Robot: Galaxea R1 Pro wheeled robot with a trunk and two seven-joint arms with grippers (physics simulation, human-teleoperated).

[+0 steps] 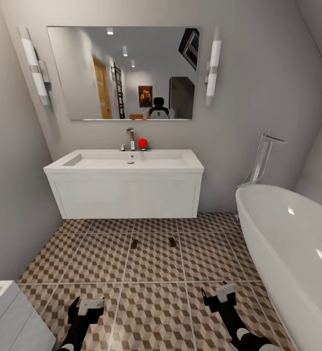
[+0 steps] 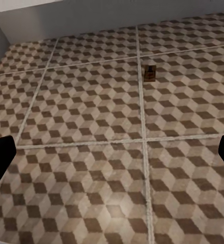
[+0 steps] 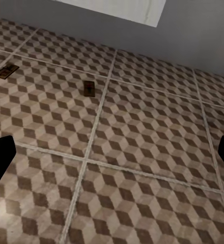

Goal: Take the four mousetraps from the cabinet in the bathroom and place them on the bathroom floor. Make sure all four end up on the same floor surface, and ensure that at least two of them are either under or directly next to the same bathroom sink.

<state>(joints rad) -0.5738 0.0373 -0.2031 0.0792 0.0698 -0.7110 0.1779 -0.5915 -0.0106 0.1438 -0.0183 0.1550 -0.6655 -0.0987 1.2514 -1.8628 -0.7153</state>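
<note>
Two mousetraps lie flat on the cube-patterned bathroom floor in front of the white sink: one to the left, the other to the right. The left wrist view catches one mousetrap; the right wrist view catches both, one mousetrap nearer and the other mousetrap off to the side. My left gripper and right gripper hover high over the tiles, well short of the traps. Both are open and empty. The cabinet is out of view.
A big white bathtub with a chrome filler fills the right side. A white unit's corner juts in at the near left. A red ball sits by the chrome faucet, under a wall mirror.
</note>
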